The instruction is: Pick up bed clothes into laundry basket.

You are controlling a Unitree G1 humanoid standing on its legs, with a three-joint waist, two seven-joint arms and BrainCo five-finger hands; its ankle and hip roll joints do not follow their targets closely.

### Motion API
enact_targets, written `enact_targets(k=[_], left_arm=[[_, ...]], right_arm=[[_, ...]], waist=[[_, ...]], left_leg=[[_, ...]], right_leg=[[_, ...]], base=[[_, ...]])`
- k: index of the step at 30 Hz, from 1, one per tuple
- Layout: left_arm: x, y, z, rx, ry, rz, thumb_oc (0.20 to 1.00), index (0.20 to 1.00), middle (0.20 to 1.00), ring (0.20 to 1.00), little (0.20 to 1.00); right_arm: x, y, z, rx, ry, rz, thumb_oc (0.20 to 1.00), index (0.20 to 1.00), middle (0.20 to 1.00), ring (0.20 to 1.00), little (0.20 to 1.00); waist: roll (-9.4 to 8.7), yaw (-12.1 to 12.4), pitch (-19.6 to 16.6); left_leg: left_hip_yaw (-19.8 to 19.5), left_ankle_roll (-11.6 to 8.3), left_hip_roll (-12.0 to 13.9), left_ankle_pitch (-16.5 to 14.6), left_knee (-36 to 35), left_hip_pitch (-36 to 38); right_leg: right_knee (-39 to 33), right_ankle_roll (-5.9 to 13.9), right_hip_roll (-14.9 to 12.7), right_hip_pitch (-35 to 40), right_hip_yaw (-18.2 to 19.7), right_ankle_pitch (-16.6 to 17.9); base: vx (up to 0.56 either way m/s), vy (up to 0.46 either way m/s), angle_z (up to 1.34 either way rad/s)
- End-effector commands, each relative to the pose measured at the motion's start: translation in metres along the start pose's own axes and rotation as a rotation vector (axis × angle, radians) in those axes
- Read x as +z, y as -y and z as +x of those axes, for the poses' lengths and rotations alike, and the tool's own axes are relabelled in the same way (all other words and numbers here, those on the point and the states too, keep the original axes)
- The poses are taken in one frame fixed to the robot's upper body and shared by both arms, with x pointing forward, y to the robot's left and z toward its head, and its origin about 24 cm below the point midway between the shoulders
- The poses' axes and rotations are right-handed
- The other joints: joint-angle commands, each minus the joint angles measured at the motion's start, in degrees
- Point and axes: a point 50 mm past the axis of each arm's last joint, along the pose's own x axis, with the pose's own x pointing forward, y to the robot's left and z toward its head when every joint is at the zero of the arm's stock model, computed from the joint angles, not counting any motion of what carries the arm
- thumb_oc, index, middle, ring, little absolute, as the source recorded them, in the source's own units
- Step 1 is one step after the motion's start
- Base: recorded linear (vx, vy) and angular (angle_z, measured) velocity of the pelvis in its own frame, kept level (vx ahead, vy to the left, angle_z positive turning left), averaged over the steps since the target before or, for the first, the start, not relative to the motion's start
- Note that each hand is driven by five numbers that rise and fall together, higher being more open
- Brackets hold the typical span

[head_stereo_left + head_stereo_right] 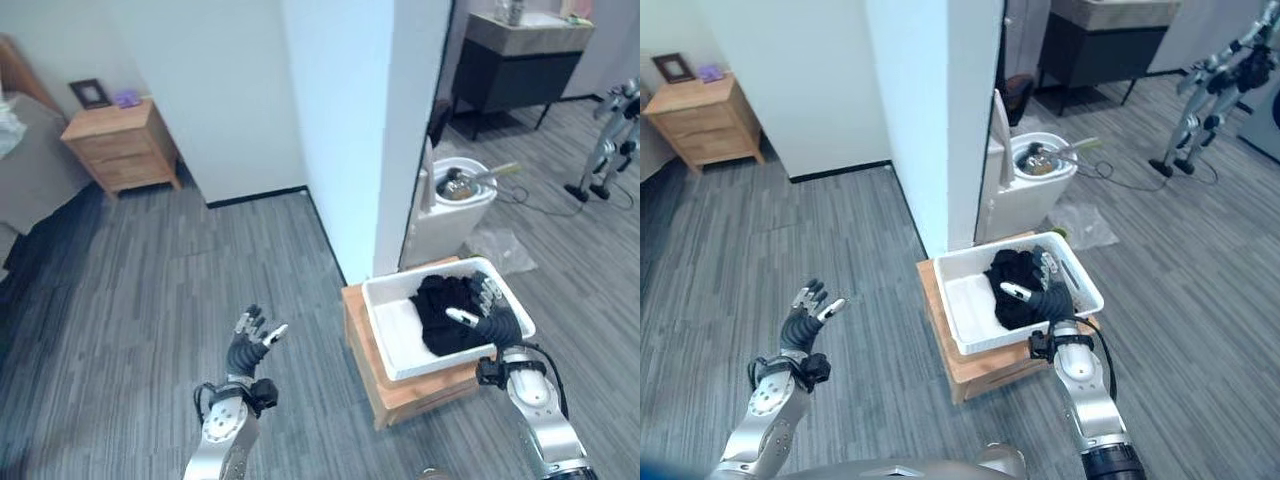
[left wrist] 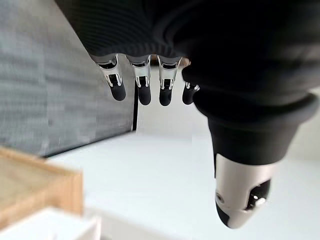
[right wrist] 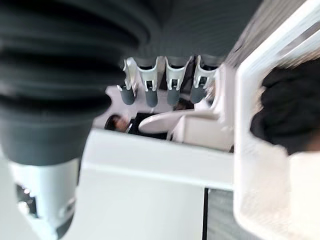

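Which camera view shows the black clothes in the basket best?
The right eye view: the black clothes lie whole in the white basket. The left eye view is similar; the right wrist view shows a blurred part.

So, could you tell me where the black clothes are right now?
The black clothes lie in the white basket on the wooden stand, front right, beside the right hand.

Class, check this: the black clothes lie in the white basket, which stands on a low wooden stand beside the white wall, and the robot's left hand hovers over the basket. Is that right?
One detail is wrong: the right hand hovers over the white basket, not the left. The left eye view shows it. The left hand is open over the floor. The black clothes, wooden stand and wall are as stated.
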Motion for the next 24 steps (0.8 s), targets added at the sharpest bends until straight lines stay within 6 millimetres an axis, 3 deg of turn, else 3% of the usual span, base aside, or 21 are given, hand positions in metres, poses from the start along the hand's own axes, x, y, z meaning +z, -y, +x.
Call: enact_targets(k=[1, 2, 3, 4, 5, 6, 7, 12, 18, 19, 20, 21, 22, 23, 24], left_arm=[[0.03, -0.016, 0.006, 0.036, 0.142, 0.071, 1.0, 1.0, 1.0, 1.0, 1.0], [0.029, -0.015, 0.006, 0.037, 0.137, 0.066, 1.0, 1.0, 1.0, 1.0, 1.0], [0.029, -0.015, 0.006, 0.037, 0.137, 0.066, 1.0, 1.0, 1.0, 1.0, 1.0], [0.028, -0.014, 0.006, 0.029, 0.132, 0.065, 1.0, 1.0, 1.0, 1.0, 1.0], [0.027, -0.014, 0.005, 0.027, 0.126, 0.056, 1.0, 1.0, 1.0, 1.0, 1.0], [0.022, -0.015, 0.001, 0.033, 0.108, 0.033, 1.0, 1.0, 1.0, 1.0, 1.0], [0.021, -0.015, 0.001, 0.027, 0.103, 0.023, 1.0, 1.0, 1.0, 1.0, 1.0], [0.024, -0.013, 0.0, 0.03, 0.124, -0.014, 1.0, 1.0, 1.0, 1.0, 1.0], [0.026, -0.013, 0.0, 0.053, 0.144, -0.047, 1.0, 1.0, 1.0, 1.0, 1.0], [0.029, -0.012, 0.002, 0.054, 0.16, -0.05, 1.0, 1.0, 1.0, 1.0, 1.0], [0.031, -0.011, 0.003, 0.055, 0.17, -0.062, 1.0, 1.0, 1.0, 1.0, 1.0], [0.033, -0.011, 0.003, 0.054, 0.176, -0.081, 1.0, 1.0, 1.0, 1.0, 1.0], [0.033, -0.011, 0.003, 0.055, 0.176, -0.082, 1.0, 1.0, 1.0, 1.0, 1.0], [0.032, -0.012, 0.002, 0.053, 0.17, -0.083, 1.0, 1.0, 1.0, 1.0, 1.0], [0.032, -0.01, 0.003, 0.036, 0.168, -0.072, 1.0, 1.0, 1.0, 1.0, 1.0]], right_arm=[[0.037, -0.018, 0.019, 0.04, 0.181, 0.068, 1.0, 1.0, 1.0, 1.0, 1.0], [0.039, -0.022, 0.019, 0.054, 0.194, 0.07, 1.0, 1.0, 1.0, 1.0, 1.0], [0.039, -0.022, 0.019, 0.054, 0.194, 0.07, 1.0, 1.0, 1.0, 1.0, 1.0], [0.039, -0.022, 0.017, 0.056, 0.192, 0.07, 1.0, 1.0, 1.0, 1.0, 1.0], [0.037, -0.02, 0.015, 0.056, 0.186, 0.066, 1.0, 1.0, 1.0, 1.0, 1.0], [0.037, -0.019, 0.014, 0.065, 0.19, 0.058, 1.0, 1.0, 1.0, 1.0, 1.0], [0.039, -0.018, 0.016, 0.063, 0.198, 0.054, 1.0, 1.0, 1.0, 1.0, 1.0], [0.049, -0.014, 0.022, 0.085, 0.237, 0.02, 1.0, 1.0, 1.0, 1.0, 1.0], [0.055, -0.018, 0.027, 0.11, 0.261, 0.011, 1.0, 1.0, 1.0, 1.0, 1.0], [0.057, -0.018, 0.027, 0.113, 0.272, 0.012, 1.0, 1.0, 1.0, 1.0, 1.0], [0.057, -0.016, 0.026, 0.107, 0.273, 0.007, 1.0, 1.0, 1.0, 1.0, 1.0], [0.055, -0.015, 0.026, 0.101, 0.264, 0.0, 1.0, 1.0, 1.0, 1.0, 1.0], [0.055, -0.015, 0.026, 0.103, 0.265, 0.0, 1.0, 1.0, 1.0, 1.0, 1.0], [0.054, -0.016, 0.025, 0.101, 0.254, -0.003, 1.0, 1.0, 1.0, 1.0, 1.0], [0.052, -0.015, 0.024, 0.101, 0.24, -0.012, 1.0, 1.0, 1.0, 1.0, 1.0]], waist=[[-0.64, 0.9, 1.5], [-0.46, 1.2, 1.5], [-0.43, 1.2, 1.4], [-0.59, 1.0, 1.4], [-0.74, 0.7, 1.2], [-1.12, 0.4, 1.0], [-1.48, 0.9, 0.9], [-1.15, 2.8, 0.5], [-0.49, 4.3, 1.3], [-0.65, 4.3, 2.2], [-0.49, 3.8, 2.6], [-0.18, 3.0, 3.0], [-0.26, 3.1, 3.2], [-0.07, 3.1, 3.2], [0.24, 3.2, 2.7]], left_leg=[[1.6, -2.09, 4.6, -2.7, 0.5, 2.5], [-1.0, -1.82, 4.7, -2.2, 0.5, 0.4], [-1.1, -1.83, 4.7, -2.2, 0.5, 0.3], [-3.2, -1.61, 4.3, -2.0, 0.5, -0.3], [-5.6, -1.35, 3.7, -1.7, 0.5, -1.1], [-10.5, -0.43, 1.4, -1.4, 0.5, -2.3], [-12.1, -0.01, -0.1, -1.5, 0.5, -2.7], [-13.8, 0.02, -1.4, -2.0, 2.0, -2.5], [-13.6, -0.75, -2.0, -3.4, 7.9, -5.5], [-12.3, -1.7, -1.2, -3.1, 10.4, -7.5], [-8.5, -2.5, 0.8, -2.7, 10.6, -8.1], [1.0, -3.07, 5.0, -2.7, 12.2, -8.0], [1.9, -2.84, 5.4, -1.8, 12.6, -8.5], [5.4, -2.73, 6.7, -2.2, 13.5, -7.9], [6.1, -3.26, 6.5, -3.8, 15.5, -8.0]], right_leg=[[7.9, 2.76, -1.7, -10.0, 5.2, 2.7], [7.2, 1.63, 1.3, -10.1, 9.6, -0.4], [7.1, 1.61, 1.4, -10.1, 9.5, -0.3], [6.6, 0.45, 4.7, -9.5, 13.8, -3.3], [5.2, -0.52, 8.6, -9.0, 18.7, -5.8], [1.6, -3.37, 15.5, -7.8, 29.3, -8.0], [-0.5, -4.82, 16.2, -7.0, 31.0, -7.4], [-10.7, -6.66, 15.1, -1.3, 28.9, -4.8], [-14.7, -7.15, 14.3, 1.2, 26.3, -4.1], [-14.7, -7.22, 13.5, 0.8, 24.6, -4.2], [-14.7, -7.01, 12.7, 0.4, 22.3, -4.5], [-14.7, -6.16, 11.0, 0.5, 18.0, -5.4], [-14.7, -6.43, 11.1, 0.1, 17.9, -4.6], [-14.7, -6.09, 10.6, 0.6, 16.1, -4.6], [-14.7, -5.48, 9.9, 1.9, 13.7, -5.7]], base=[[-0.05, 0.014, 0.85], [-0.05, 0.013, 0.77], [-0.01, 0.014, 0.86], [0.04, 0.006, 0.85], [0.12, 0.04, 1.2], [0.12, 0.033, 1.43], [0.1, 0.034, 1.99], [0.06, -0.104, 1.14], [-0.02, -0.071, 0.24], [-0.16, -0.035, -0.04], [-0.15, 0.019, 0.24], [-0.13, 0.013, 0.76], [-0.06, -0.005, 1.41], [0.06, -0.047, 1.6], [0.12, -0.028, 1.12]])
